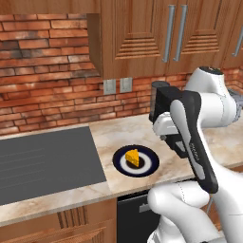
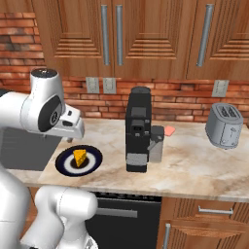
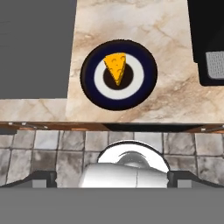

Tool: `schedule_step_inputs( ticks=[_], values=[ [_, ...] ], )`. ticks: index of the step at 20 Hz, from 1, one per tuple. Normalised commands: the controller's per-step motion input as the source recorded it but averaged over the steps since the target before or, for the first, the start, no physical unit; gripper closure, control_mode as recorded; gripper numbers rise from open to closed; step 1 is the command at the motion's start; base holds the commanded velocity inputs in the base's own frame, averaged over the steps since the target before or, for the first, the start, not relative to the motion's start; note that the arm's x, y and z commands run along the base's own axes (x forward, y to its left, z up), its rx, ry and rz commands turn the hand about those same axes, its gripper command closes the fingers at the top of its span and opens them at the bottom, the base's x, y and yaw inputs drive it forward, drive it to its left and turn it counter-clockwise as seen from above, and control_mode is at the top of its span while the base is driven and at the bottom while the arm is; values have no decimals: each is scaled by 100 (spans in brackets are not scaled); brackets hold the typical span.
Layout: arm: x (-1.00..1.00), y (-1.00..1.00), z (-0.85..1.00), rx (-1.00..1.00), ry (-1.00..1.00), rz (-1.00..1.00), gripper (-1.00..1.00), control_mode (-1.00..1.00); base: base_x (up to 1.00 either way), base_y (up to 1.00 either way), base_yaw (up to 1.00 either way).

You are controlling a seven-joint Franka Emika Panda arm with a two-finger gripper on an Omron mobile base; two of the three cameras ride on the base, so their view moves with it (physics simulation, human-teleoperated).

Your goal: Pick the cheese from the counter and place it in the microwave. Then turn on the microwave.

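The cheese sits on a dark-rimmed plate near the tabletop edge; the claw, apparently spread wide and empty, hovers above for a top-down pick.

A yellow-orange cheese wedge sits on a plate ringed dark navy, white, then black at centre. The counter is beige marble with tan veins; the stovetop is flat dark grey.

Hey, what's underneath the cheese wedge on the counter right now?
The cheese sits on a round plate with a dark blue rim, a white ring and a dark centre. The plate rests on the marble counter. The cheese covers part of the plate's centre.
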Motion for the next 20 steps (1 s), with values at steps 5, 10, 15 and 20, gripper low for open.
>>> schedule_step_inputs(
  ticks=[5, 10, 15, 20],
  values=[
    [12, 7, -15, 0, -10, 0, -100, -100, 0, 0, 0],
    [3, 24, -26, -2, -8, 0, -100, -100, 0, 0, 0],
    [0, 20, -29, -2, -7, 0, -100, -100, 0, 0, 0],
    [5, 2, -21, -1, -2, 0, -100, -100, 0, 0, 0]
  ],
)
